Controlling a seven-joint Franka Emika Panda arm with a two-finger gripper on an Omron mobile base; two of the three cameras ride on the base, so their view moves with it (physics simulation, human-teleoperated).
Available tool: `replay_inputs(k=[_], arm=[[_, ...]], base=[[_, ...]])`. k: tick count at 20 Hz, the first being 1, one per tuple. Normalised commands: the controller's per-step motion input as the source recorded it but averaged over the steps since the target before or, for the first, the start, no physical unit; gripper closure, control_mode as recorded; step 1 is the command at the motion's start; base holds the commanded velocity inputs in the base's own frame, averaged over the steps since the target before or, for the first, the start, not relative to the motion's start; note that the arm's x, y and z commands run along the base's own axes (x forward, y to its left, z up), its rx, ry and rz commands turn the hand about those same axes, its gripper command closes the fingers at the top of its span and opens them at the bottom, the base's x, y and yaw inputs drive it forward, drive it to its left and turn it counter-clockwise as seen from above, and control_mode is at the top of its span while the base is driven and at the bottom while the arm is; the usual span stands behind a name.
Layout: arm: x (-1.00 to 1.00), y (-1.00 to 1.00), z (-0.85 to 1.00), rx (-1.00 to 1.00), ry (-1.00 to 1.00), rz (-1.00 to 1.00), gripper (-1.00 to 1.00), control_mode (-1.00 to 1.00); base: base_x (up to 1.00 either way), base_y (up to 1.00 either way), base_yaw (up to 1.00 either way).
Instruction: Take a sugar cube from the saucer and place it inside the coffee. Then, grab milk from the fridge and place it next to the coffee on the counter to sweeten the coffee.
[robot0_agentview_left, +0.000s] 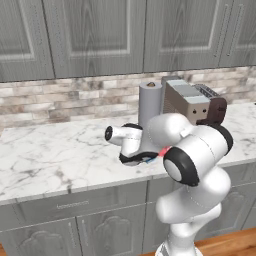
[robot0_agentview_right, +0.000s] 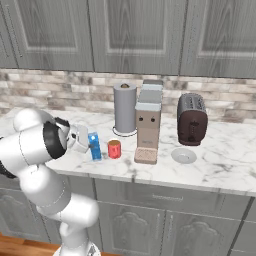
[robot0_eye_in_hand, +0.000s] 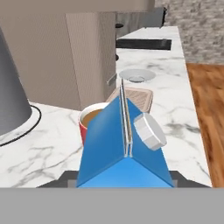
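Your milk (robot0_agentview_right: 94, 145) stands upright in the end effector (robot0_agentview_right: 89, 146), which grasps it just left of the coffee (robot0_agentview_right: 114, 149) on the surface (robot0_agentview_right: 220, 160). The saucer (robot0_agentview_right: 183, 156) lies well right, past the beige machine (robot0_agentview_right: 148, 129) and before the toaster (robot0_agentview_right: 192, 119).

Right base view: arm reaching in from the left, gripper (robot0_agentview_right: 86, 141) closed on the milk (robot0_agentview_right: 94, 145), blue carton upright, low over the counter (robot0_agentview_right: 220, 165). Coffee (robot0_agentview_right: 114, 149), the red mug, just right of the carton, near it. Behind: paper towel roll (robot0_agentview_right: 125, 108) on its base ring, tan coffee machine (robot0_agentview_right: 148, 125) beside it. Dark toaster (robot0_agentview_right: 192, 119) further right. Saucer (robot0_agentview_right: 183, 156) sits in front of the toaster, well apart from the mug. Grey cabinets (robot0_agentview_right: 135, 32) above.
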Motion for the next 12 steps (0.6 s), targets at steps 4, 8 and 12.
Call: replay_inputs(k=[4, 8, 12], arm=[[0.00, 0.00, 0.00, 0.00, 0.00, 0.00, -1.00, -1.00], [0.00, 0.00, 0.00, 0.00, 0.00, 0.00, -1.00, -1.00], [0.00, 0.00, 0.00, 0.00, 0.00, 0.00, -1.00, -1.00]], base=[[0.00, 0.00, 0.00], [0.00, 0.00, 0.00], [0.00, 0.00, 0.00]])
